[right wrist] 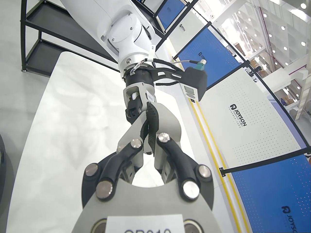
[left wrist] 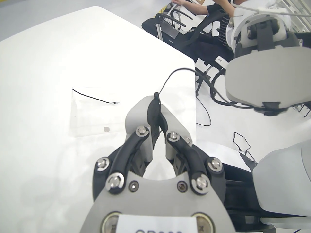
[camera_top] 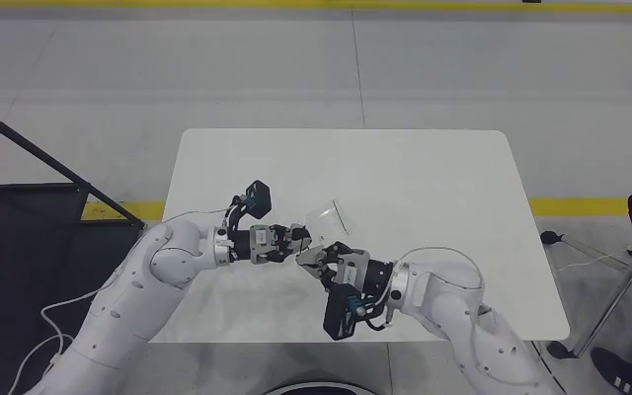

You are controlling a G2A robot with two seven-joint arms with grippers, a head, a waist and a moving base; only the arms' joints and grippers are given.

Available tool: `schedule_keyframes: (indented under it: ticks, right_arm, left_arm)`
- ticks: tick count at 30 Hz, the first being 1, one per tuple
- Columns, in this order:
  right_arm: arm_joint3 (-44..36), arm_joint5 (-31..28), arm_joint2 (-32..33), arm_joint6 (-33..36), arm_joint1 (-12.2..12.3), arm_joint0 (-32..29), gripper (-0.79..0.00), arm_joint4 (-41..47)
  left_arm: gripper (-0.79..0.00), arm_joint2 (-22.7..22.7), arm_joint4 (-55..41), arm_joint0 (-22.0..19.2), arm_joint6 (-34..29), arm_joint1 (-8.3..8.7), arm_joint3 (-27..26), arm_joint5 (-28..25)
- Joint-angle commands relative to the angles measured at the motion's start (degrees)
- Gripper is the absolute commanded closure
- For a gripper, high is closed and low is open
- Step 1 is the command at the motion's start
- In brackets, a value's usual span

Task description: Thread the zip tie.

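Observation:
My left gripper (left wrist: pixel 155 103) is shut on a black zip tie (left wrist: pixel 170 77). The tie's thin tail arcs up out of the fingertips and runs across to my right gripper. In the top view this gripper (camera_top: pixel 299 241) hangs over the front middle of the white table (camera_top: pixel 444 197), tip to tip with my right gripper (camera_top: pixel 316 256). In its own wrist view the right gripper (right wrist: pixel 148 115) has its black pads pressed together, with nothing visible between them. Its tips sit just in front of the left arm's wrist (right wrist: pixel 138 78).
A second black zip tie (left wrist: pixel 94 97) lies on a clear plastic sheet (left wrist: pixel 90 122) on the table, just beyond the grippers (camera_top: pixel 331 217). A black frame rack (camera_top: pixel 39 257) stands off the table's left side. The table's far and right parts are bare.

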Motion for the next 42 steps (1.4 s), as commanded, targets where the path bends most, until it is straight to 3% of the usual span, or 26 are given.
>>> schedule_keyframes:
  ticks: [1,42]
  right_arm:
    - [-0.06,-0.44,-0.23,0.28,0.03,0.21,0.000,-0.18]
    - [0.85,-4.49,-3.34,3.21,0.39,3.00,0.000,-0.30]
  left_arm:
    - [0.000,-0.10,-0.03,0.02,0.21,0.02,0.05,0.02]
    - [0.000,-0.65,0.62,0.45,1.81,0.20,0.09,0.07]
